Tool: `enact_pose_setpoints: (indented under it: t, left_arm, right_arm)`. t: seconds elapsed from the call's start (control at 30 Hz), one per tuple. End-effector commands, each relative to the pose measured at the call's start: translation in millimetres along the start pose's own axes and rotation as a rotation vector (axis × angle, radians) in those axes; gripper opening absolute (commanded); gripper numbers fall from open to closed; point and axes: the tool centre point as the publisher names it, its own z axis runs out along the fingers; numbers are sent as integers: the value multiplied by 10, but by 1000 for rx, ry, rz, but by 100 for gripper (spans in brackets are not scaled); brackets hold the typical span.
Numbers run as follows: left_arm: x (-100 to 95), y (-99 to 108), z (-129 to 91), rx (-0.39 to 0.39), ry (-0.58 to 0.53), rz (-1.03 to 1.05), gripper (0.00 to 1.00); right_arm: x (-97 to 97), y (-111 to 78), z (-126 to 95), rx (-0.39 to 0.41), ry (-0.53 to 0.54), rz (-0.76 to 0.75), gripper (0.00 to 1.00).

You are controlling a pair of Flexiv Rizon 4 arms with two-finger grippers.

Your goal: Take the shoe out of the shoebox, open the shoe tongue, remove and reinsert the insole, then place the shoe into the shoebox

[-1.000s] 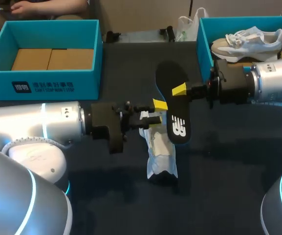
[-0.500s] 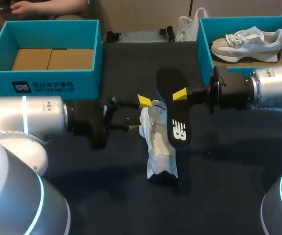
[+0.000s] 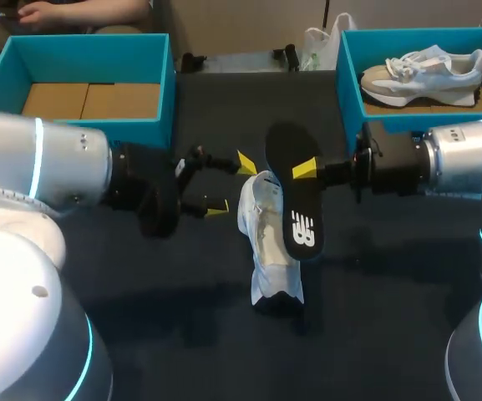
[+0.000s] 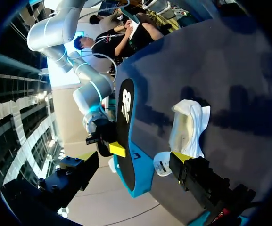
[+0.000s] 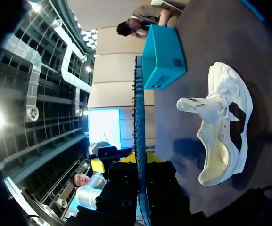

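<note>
Insole [image 3: 295, 200], a thin, flat black slab that looks flexible, hangs pinched by its rim in the right gripper [image 3: 306, 171], just over the shoe [image 3: 267, 251]. The left gripper [image 3: 230, 185] stands spread beside the shoe's collar. Reinsertion probably needs the insole's lower end angled into the soft white upper, which lies mid-table [image 3: 391, 317], while the left holds the opening wide.

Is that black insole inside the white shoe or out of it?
Out: jaws of the right arm hold the insole clear of the shoe on the table.
</note>
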Motion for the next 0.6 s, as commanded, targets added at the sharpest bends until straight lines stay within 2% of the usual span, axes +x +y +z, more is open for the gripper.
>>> enact_pose_setpoints:
  t: [0.03, 0.07, 0.6]
  left_arm:
    - [1, 58, -26, 54, 201, 26, 100]
    - [10, 43, -36, 71, 208, 37, 100]
    - [10, 43, -36, 71, 208, 37, 100]
  right_arm:
    - [-7, 5, 0, 3, -3, 1, 0]
    - [-8, 5, -1, 4, -4, 2, 0]
    - [-35, 43, 44, 20, -35, -23, 0]
